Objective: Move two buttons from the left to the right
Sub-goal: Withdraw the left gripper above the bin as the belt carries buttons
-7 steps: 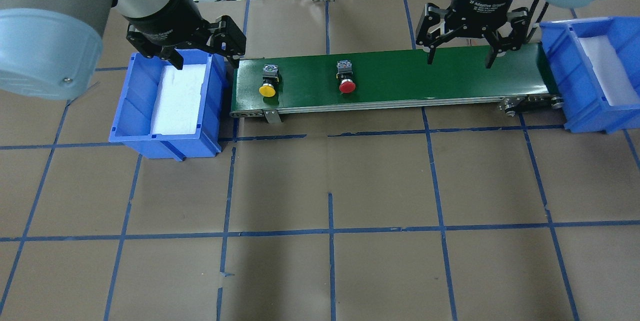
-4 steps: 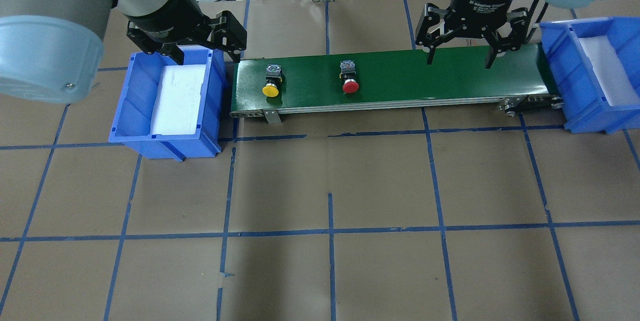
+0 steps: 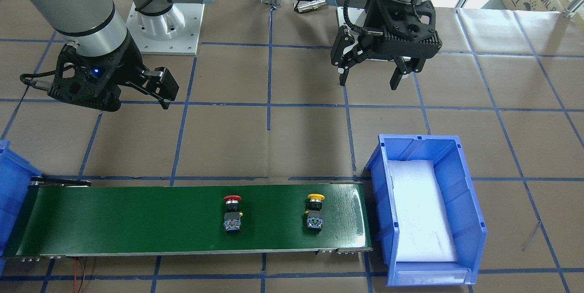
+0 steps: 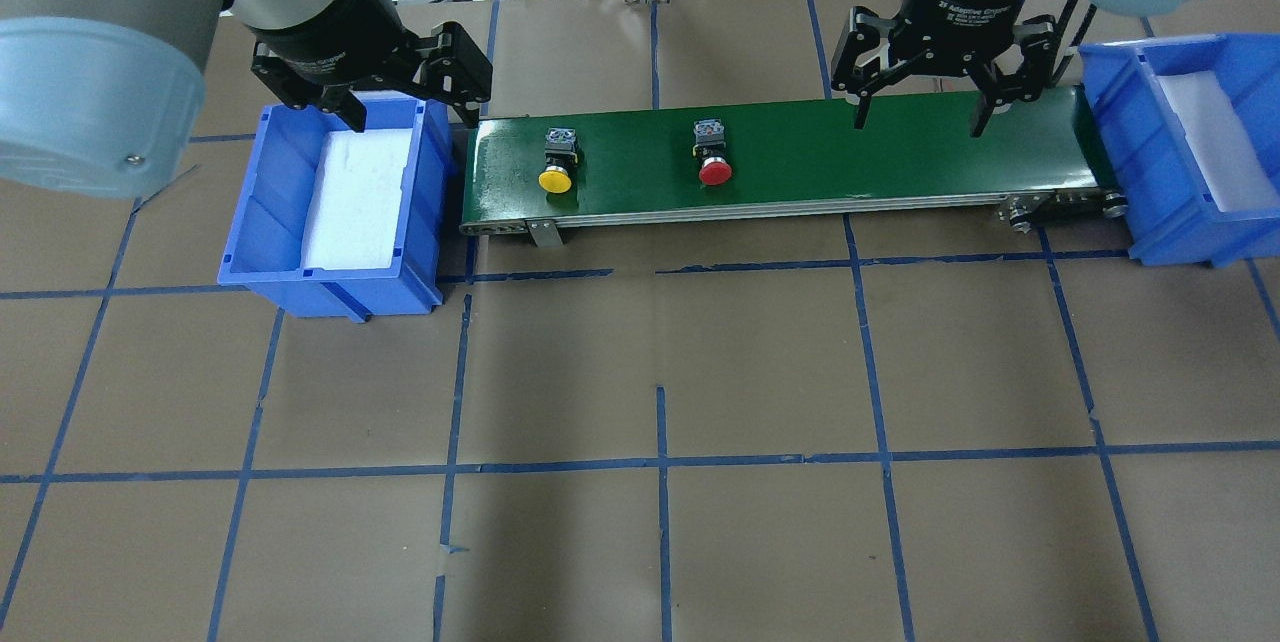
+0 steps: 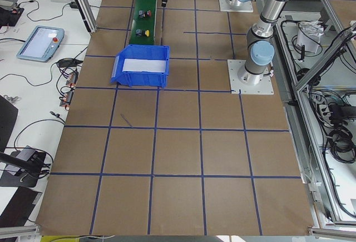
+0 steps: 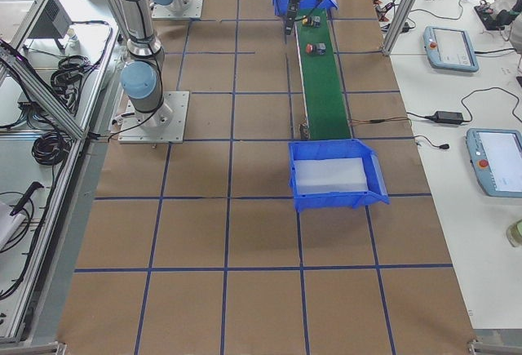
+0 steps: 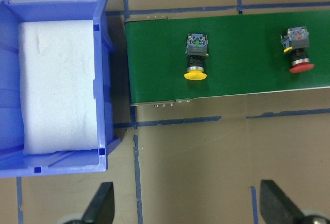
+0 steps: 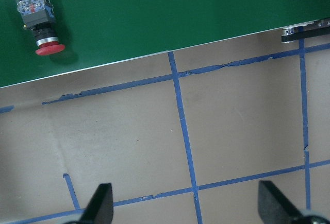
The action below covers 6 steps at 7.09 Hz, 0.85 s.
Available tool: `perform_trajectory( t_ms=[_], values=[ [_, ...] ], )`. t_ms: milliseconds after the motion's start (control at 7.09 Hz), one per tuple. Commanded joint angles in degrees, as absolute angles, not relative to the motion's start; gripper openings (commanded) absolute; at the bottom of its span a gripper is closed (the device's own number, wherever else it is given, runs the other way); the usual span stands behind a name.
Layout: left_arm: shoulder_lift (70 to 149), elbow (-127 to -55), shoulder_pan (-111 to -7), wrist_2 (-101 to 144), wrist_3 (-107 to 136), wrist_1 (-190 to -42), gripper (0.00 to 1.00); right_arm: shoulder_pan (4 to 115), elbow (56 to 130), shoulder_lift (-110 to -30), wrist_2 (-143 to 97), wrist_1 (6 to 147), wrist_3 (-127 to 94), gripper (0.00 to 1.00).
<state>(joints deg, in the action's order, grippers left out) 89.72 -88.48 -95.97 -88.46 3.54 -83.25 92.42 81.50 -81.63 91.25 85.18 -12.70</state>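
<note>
While yellow button [image 4: 556,163] and red button [image 4: 713,155] lie on the belt [image 4: 850,162], I see left gripper [image 4: 408,108] and right gripper [image 4: 918,124] both spread apart, empty

Lighting is bright and even from overhead, all views in sharp focus; broad soft shadows band the brown tabletop [image 4: 760,542], and the red button [image 8: 41,26] throws a short faint shadow on the mildly glossy green belt [image 8: 180,7].

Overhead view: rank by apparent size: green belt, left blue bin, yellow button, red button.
1. green belt
2. left blue bin
3. yellow button and red button: they look alike, so no ranking.
</note>
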Motion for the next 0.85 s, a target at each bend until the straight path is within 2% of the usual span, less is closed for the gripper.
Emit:
perform_trajectory(
  t_ms=[0,705],
  values=[
    [89.1,-88.1,-95.9,-88.9,3.3,-86.8,1.0,92.4,81.3,-81.5,91.3,85.3,-12.0,1.0],
    [88.3,-89.1,-96.0,-88.9,3.2,-86.8,1.0,92.1,81.1,-81.2,91.3,85.9,-10.9,1.0]
  ],
)
